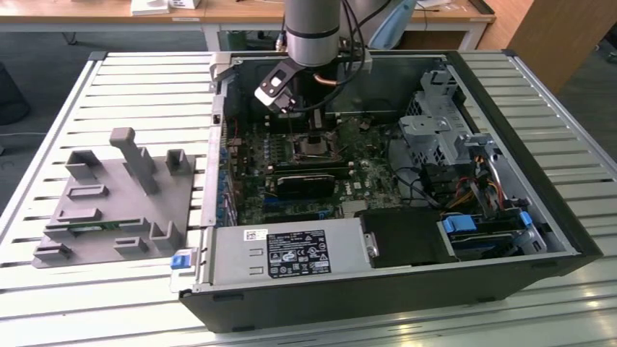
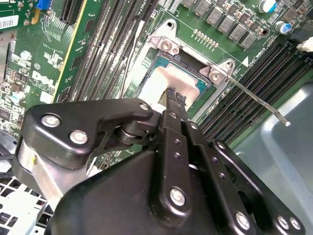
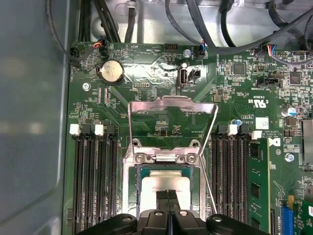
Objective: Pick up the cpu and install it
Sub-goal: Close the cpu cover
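Flanking the socket (image 3: pixel 128 188): memory slots (image 3: pixel 93 186); load plate (image 3: pixel 171 101) standing open at its edge. Seated in the socket, the cpu (image 3: pixel 152 191). Straight above, arm (image 1: pixel 311 29) vertical, gripper (image 3: pixel 167 194) fingers pressed together, tips at cpu's top.

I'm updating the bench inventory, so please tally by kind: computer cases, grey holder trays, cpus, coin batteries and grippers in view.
computer case: 1
grey holder tray: 1
cpu: 1
coin battery: 1
gripper: 1
Total: 5
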Controlling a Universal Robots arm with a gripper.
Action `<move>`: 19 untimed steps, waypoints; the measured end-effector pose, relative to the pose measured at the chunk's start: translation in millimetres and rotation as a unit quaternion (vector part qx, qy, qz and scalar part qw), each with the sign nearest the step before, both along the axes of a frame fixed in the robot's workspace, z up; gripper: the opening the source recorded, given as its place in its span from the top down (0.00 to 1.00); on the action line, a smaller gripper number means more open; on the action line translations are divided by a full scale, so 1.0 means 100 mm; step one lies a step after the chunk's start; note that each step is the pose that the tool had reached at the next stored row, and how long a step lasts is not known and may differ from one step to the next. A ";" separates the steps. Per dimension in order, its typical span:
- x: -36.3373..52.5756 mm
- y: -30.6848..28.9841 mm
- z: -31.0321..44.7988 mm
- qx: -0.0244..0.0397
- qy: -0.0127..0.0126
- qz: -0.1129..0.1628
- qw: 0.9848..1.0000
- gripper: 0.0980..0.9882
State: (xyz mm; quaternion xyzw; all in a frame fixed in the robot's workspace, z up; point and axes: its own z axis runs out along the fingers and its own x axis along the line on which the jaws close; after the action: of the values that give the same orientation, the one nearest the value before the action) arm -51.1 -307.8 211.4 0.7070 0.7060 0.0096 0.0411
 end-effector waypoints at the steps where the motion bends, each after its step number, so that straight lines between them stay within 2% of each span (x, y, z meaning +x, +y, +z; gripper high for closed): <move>1: 0.000 0.000 0.004 0.000 0.000 0.000 1.000 0.99; 19: 0.000 0.001 0.069 0.000 0.000 0.000 1.000 0.99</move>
State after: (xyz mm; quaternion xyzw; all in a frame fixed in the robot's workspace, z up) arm -51.1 -307.8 218.3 0.7072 0.7058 0.0096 0.0412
